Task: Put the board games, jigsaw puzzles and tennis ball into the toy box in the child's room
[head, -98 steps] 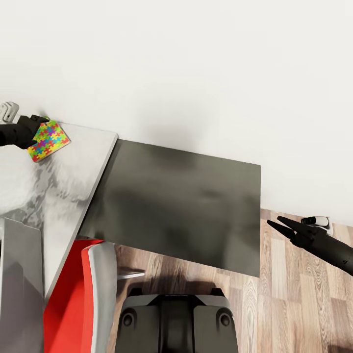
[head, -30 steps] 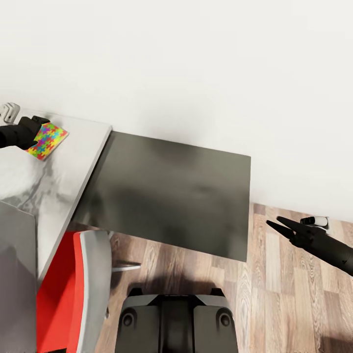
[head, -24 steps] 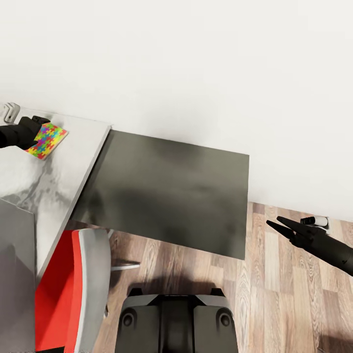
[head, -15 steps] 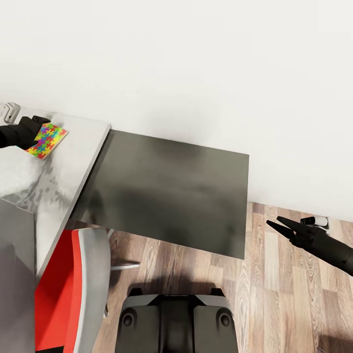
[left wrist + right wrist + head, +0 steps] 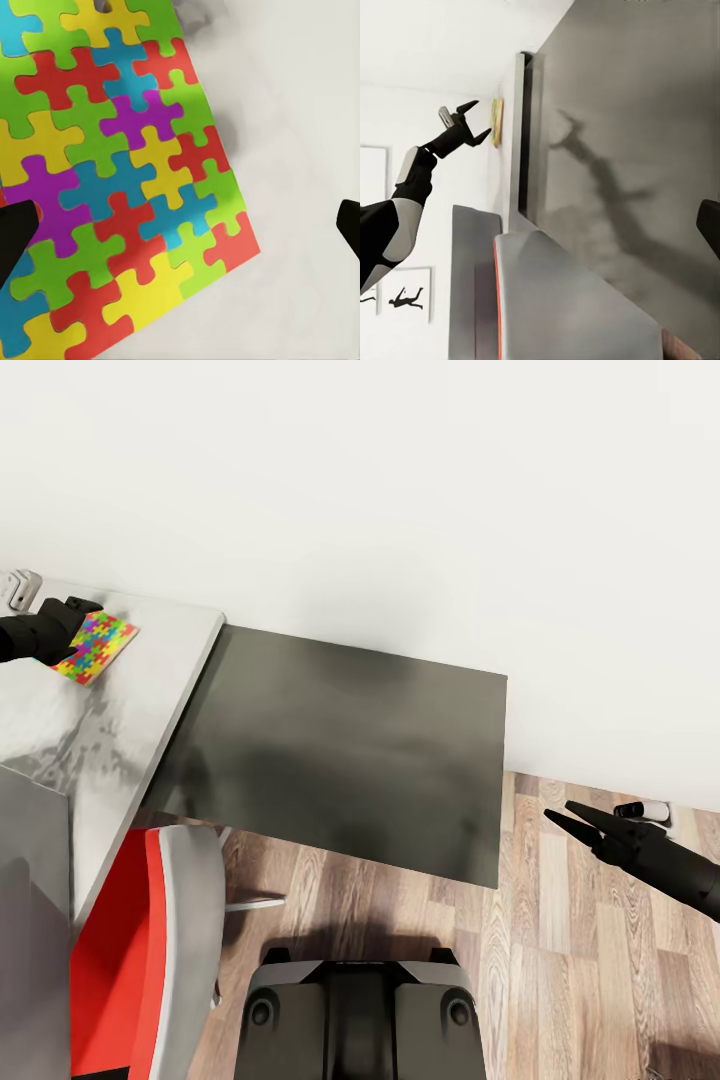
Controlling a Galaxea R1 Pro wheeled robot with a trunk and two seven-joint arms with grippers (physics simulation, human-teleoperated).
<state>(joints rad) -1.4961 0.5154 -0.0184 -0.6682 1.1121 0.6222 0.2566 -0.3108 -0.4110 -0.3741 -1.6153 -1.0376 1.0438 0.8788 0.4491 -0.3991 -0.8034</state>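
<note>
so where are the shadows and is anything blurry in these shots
Head view: soft mottled grey shadows lie on the pale table near the jigsaw puzzle, and the dark cabinet top shows a dull cloudy sheen. Right wrist view: a sharp arm-shaped shadow falls on the cabinet top. Left wrist view: the puzzle is crisp, with a faint smudgy shadow at its edge.

White wall [image 5: 400,480]; wood-plank floor [image 5: 580,960]; low dark grey cabinet [image 5: 350,740] against wall; red chair [image 5: 120,960], grey-edged.
</note>
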